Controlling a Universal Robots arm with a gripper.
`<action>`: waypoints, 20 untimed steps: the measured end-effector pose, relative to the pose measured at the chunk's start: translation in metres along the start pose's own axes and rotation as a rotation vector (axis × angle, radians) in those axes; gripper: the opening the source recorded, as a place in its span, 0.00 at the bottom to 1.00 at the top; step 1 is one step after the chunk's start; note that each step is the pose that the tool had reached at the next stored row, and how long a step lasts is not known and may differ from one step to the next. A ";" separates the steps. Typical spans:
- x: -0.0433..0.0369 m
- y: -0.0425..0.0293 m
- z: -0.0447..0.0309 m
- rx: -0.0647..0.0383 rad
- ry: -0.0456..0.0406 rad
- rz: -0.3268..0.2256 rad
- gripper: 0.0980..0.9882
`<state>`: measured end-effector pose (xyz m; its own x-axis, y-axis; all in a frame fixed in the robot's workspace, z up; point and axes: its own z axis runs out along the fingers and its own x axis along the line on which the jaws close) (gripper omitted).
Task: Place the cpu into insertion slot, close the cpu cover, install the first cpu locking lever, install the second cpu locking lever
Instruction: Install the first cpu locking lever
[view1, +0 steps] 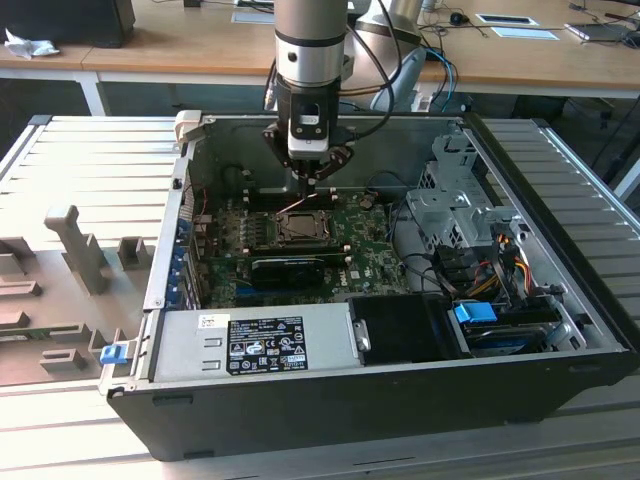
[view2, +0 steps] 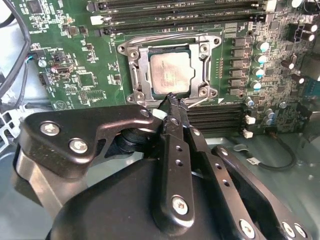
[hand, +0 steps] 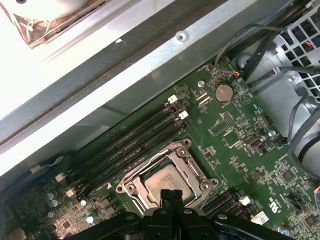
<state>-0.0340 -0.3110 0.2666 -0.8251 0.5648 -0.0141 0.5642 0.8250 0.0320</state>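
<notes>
**A:** Why's the gripper (view2: 172, 99) parked so low over the board?

**B:** Looks to me like it's working the socket edge. The jaws are pressed together with nothing between them. The tips sit right at the rim of the cpu cover (view2: 136, 75), beside a thin wire locking lever (view2: 197, 101). Pinched tips make a decent poker, I guess.

**A:** And the cpu (view2: 170, 72)?

**B:** It's lying flat in the insertion slot (view1: 300, 226) on the green motherboard (view2: 75, 75). That's inside the open computer case (view1: 400, 400) on the tabletop (view1: 90, 160). The cover's down over it, so just the pale silvery face shows through the square cutout. There's faint print on it, and the edges are tucked under the frame. Can't tell if either lever is latched.
</notes>
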 end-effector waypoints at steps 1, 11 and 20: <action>0.0000 0.0000 0.0000 0.000 0.0004 -0.013 0.01; 0.0000 0.0000 0.0000 -0.001 0.0028 -0.088 0.01; 0.0000 0.0000 0.0000 -0.002 0.0051 -0.160 0.01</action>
<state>-0.0340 -0.3110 0.2666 -0.9045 0.4263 -0.0141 0.4258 0.9043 0.0320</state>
